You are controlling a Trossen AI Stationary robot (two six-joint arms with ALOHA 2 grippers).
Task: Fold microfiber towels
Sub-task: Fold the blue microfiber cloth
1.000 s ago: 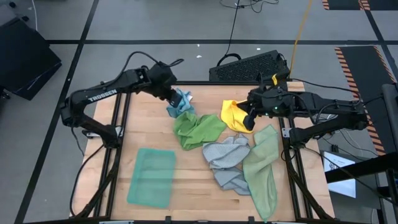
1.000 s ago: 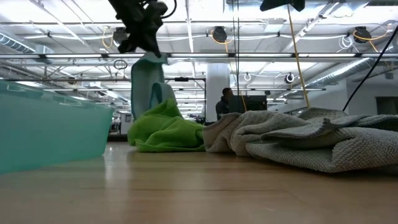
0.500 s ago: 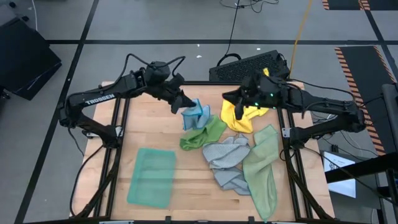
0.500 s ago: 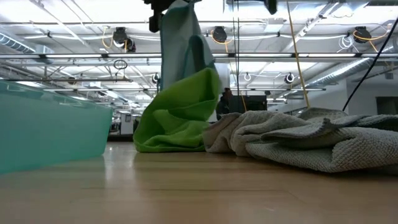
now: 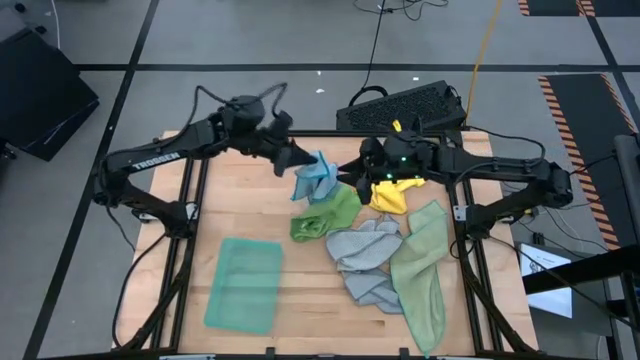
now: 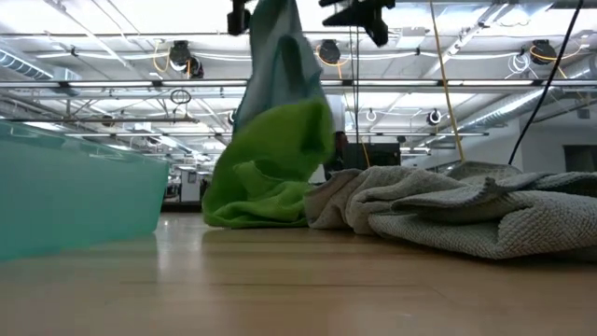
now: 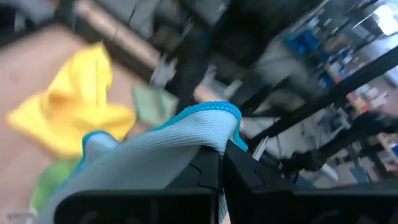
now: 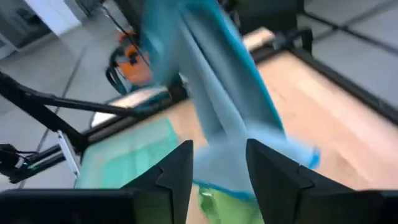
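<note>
My left gripper [image 5: 298,160] is shut on a light blue towel [image 5: 318,178] held up over the table's far middle; this towel [image 6: 278,56] hangs in the low view. Its lower end meets a bright green towel [image 5: 325,213], which rises beside it [image 6: 266,168]. My right gripper [image 5: 352,170] stands open just right of the blue towel [image 8: 211,81], which fills its wrist view ahead of the fingers. A yellow towel [image 5: 395,192] lies crumpled behind the right gripper. A teal plastic bin stands at the near left. My left gripper pinches the blue towel's hemmed edge [image 7: 219,118] between its two fingers, close to a corner. The fingers come nearly level from the table's left. The towel hangs slack below them, its lower end on the green towel.
A grey towel [image 5: 365,255] and a pale sage towel [image 5: 425,270] lie crumpled at the near right. A black mesh-covered case sits beyond the table's far edge. Bare wood [image 5: 240,205] shows at the left, between the teal bin and the left arm.
My left gripper has gone up and toward the table's right, tipping nearer level, and has lifted the blue towel; the green towel's upper part has come up with it. My right gripper has left the yellow towel, now lying on the table, and gone left toward the blue towel.
</note>
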